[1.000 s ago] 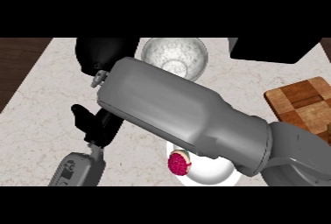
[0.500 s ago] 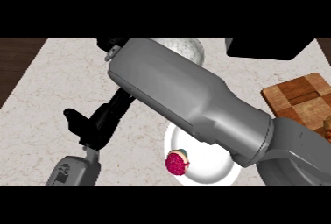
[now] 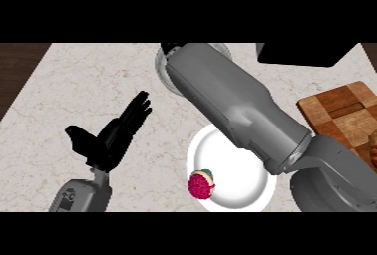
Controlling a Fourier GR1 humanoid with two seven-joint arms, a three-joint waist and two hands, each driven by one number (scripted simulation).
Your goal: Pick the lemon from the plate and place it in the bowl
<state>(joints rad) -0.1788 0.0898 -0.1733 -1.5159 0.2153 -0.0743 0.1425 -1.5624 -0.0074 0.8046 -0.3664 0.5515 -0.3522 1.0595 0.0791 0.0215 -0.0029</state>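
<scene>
A white plate (image 3: 243,191) lies near the counter's front edge, with a dark pink fruit (image 3: 201,185) on its left rim. No lemon shows anywhere. My right forearm (image 3: 236,109) runs from the lower right up over the clear bowl (image 3: 223,50), hiding nearly all of it. Of my right hand (image 3: 171,48) only a black sliver shows at the bowl's far left side, and whatever it holds is hidden. My left hand (image 3: 110,137) is open at the left, fingers straight, well clear of the plate.
A wooden cutting board (image 3: 342,117) sits at the right edge. A black object (image 3: 305,54) stands at the back right. Dark floor (image 3: 18,64) borders the counter on the left.
My right forearm has swung away from me and upward over the bowl, uncovering most of the plate. The left hand's fingers have come into view.
</scene>
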